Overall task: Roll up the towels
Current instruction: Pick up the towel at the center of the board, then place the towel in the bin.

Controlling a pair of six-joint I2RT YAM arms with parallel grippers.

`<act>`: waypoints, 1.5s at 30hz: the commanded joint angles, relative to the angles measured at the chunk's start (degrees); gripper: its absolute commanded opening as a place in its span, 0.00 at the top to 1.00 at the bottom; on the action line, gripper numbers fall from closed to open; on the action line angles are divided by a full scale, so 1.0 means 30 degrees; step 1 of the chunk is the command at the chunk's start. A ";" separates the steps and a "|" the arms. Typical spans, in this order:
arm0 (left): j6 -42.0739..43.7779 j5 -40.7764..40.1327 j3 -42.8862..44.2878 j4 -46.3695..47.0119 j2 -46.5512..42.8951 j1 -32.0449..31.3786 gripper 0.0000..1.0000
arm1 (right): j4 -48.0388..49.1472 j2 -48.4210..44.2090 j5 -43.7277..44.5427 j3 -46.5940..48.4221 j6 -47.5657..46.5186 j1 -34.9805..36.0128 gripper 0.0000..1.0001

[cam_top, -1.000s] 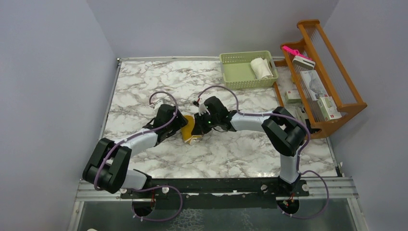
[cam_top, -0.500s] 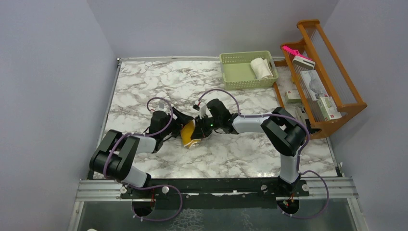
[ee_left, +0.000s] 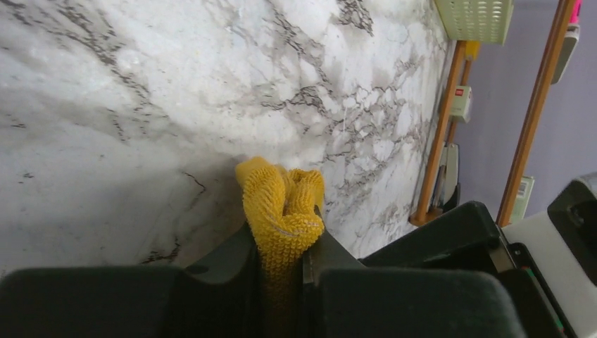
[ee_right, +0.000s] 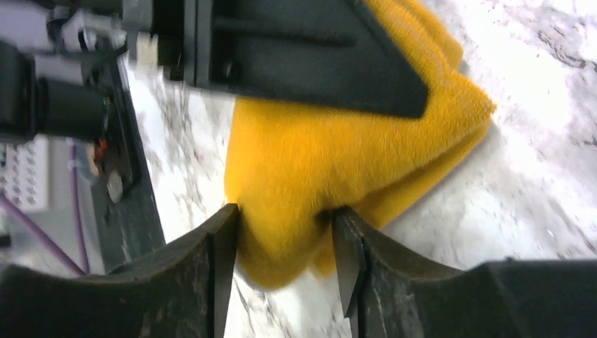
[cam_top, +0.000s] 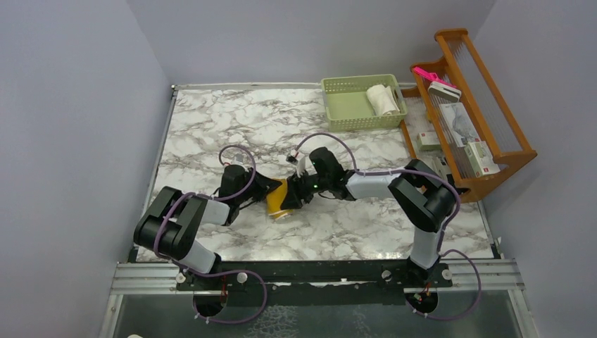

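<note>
The mustard-yellow towel (cam_top: 279, 200) is a bunched bundle at mid table, caught between both grippers. My left gripper (cam_top: 269, 191) reaches it from the left and is shut on a fold of it; in the left wrist view the yellow cloth (ee_left: 281, 204) is pinched tight between the two black fingers (ee_left: 232, 260). My right gripper (cam_top: 295, 195) comes from the right. Its jaws stand apart with the towel's lower bulge (ee_right: 331, 148) between the fingers (ee_right: 224, 239). The cream-white towel (cam_top: 382, 99) lies rolled in the pale green basket (cam_top: 346, 107).
A wooden rack (cam_top: 486, 134) with boxes, a brush and a pink item stands along the table's right edge. The marble table (cam_top: 225, 120) has walls on the left and behind. The two wrists sit very close together over the towel.
The left gripper drew back, opened wide, then shut on the yellow towel. The right gripper, shut on the towel before, has spread its jaws. The towel shifted slightly.
</note>
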 commanded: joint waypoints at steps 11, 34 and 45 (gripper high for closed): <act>0.4853 0.2148 0.5069 -0.4233 -0.2239 -0.0044 1.00 | 0.7873 -0.6097 -0.4693 -0.5946 0.3578 -0.5723 0.08; -0.2745 0.7995 0.7508 0.1505 -0.3276 0.0106 1.00 | 2.9943 0.1702 -0.9017 -0.4694 1.5019 -0.7005 0.02; -0.5452 0.7978 0.6991 0.5816 -0.2179 -0.0264 1.00 | 2.9962 0.0048 -1.0767 -0.2594 1.6116 -0.6971 0.00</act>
